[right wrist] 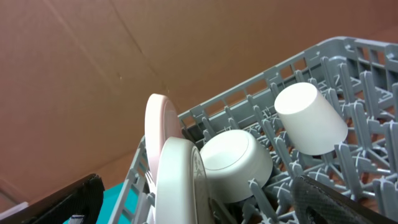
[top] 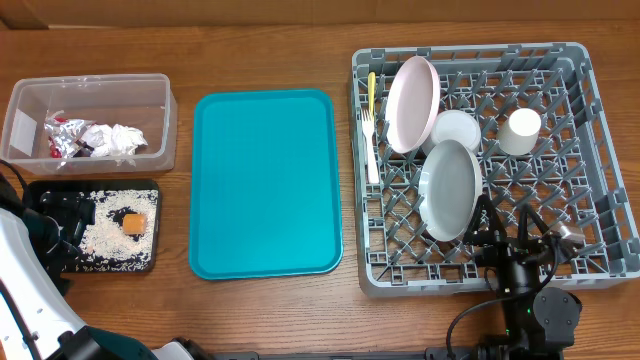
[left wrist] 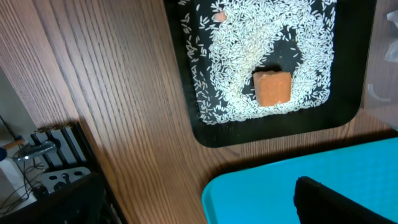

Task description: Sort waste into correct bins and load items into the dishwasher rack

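Standing in rack: pink plate (top: 412,103) and grey-green plate (top: 449,190), both on edge among the pegs of the grey rack (top: 480,52), the pink one nearer the far wall
Bowl: white bowl (top: 457,130) upside down between the two plates
Cup: white cup (top: 521,131), base uppermost and tilted, right of the bowl and apart from the plates
Cutlery: yellow spoon (top: 371,90) and white fork (top: 369,150) lie along the rack's left side, beside the pink plate
Clear tub (top: 90,90): far left, holds a crumpled napkin (top: 125,140) and foil wrapper (top: 62,135) side by side
Black tray (top: 90,268): just in front of the tub, with rice (top: 105,225) spread across it and an orange cube (top: 133,223) on the rice
Teal tray (top: 265,180): flat on the table between the bins and the rack
Left gripper (top: 62,225): over the black tray's left edge, jaws apart, nothing in them
Right gripper (top: 510,225): over the rack's near side, in front of the grey-green plate, jaws wide, nothing between them
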Controlling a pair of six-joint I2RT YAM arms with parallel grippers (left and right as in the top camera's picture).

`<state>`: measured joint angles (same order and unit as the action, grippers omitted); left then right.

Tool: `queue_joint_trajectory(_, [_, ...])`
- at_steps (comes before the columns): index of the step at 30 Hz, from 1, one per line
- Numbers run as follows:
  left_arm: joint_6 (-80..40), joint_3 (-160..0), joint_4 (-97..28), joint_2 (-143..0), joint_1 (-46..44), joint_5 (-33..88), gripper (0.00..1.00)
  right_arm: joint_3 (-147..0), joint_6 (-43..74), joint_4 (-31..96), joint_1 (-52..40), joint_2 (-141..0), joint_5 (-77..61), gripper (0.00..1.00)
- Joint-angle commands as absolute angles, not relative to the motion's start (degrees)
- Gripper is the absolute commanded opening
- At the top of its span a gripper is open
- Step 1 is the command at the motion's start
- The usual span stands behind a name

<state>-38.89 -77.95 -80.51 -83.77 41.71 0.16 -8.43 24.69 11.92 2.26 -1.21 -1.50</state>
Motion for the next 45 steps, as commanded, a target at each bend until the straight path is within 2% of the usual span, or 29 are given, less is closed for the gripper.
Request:
queue_joint_trajectory(1, [-39.42,-77.93,-80.49,-83.13,41.6,-0.45,1.0,-7.57,22.46,10.48,2.48,-0.16,-1.5,1.0])
queue_joint_trajectory(16, [-39.42,-77.93,-80.49,-83.13,41.6,-0.45,1.0,-0.54,22.46,-2.57,2.5,-0.16,-0.73,1.0])
queue_joint_trajectory(22, [-39.42,-77.93,-80.49,-83.13,41.6,-0.45,1.0,-0.45,22.09,-2.68,2.48,-0.16,-0.54,1.0])
queue_joint_trajectory(29, [-39.42,-77.93,-80.49,-83.13,41.6,-0.45,1.0,-0.45,15.97,5.04,2.48,-0.16,-0.51,1.0])
queue_joint_trajectory(33, [-39.42,-77.93,-80.49,-83.13,41.6,-0.45,1.0,-0.45,11.66,4.8,2.48,-0.14,-0.56,1.0])
queue_joint_trajectory(45, [-39.42,-77.93,-80.49,-83.13,41.6,-0.45,1.0,-0.45,11.73,4.82,2.44,-0.14,-0.49,1.0])
